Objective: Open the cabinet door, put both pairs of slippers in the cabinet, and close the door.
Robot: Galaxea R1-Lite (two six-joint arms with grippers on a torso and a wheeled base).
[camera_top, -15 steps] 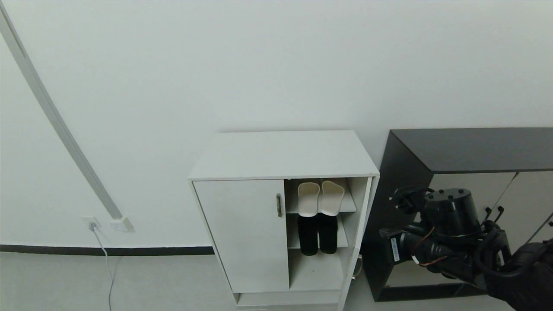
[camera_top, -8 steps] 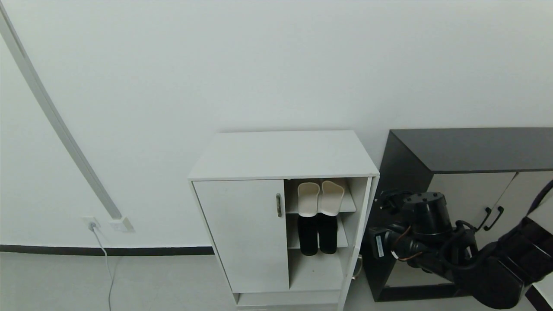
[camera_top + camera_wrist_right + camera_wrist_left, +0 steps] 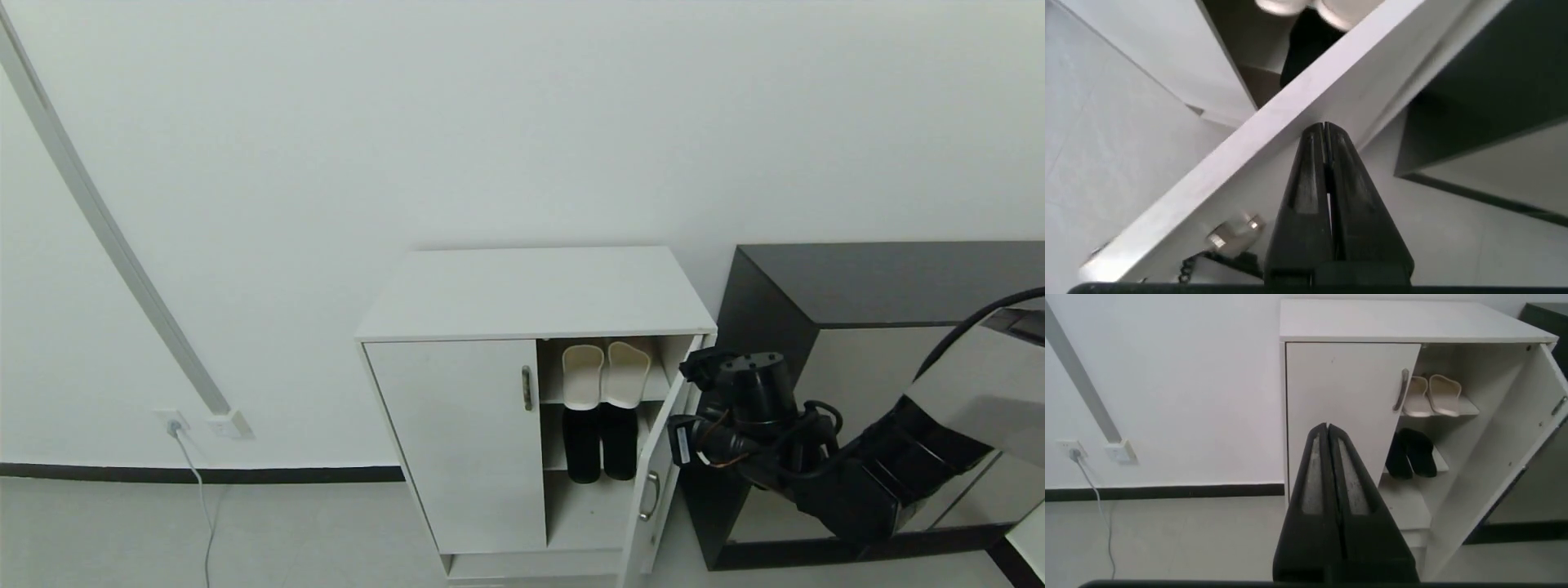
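Your right pincer (image 3: 1326, 129) sat clenched, tip at the part-open right door (image 3: 658, 454) of the cabinet (image 3: 535, 290). Left pincer (image 3: 1328, 429) clenched too, out front of the cabinet. You had white slippers (image 3: 606, 374) on the cabinet's top shelf, black slippers (image 3: 602, 445) one shelf below.

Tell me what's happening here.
The robot is closing the cabinet. Both pairs are already inside, the white slippers on a shelf above the black slippers. The right gripper, shut, sits against the outside of the right door, which has swung from wide open to partly closed in the last second. The left door is shut. The left gripper, also shut, hangs in front of the cabinet.
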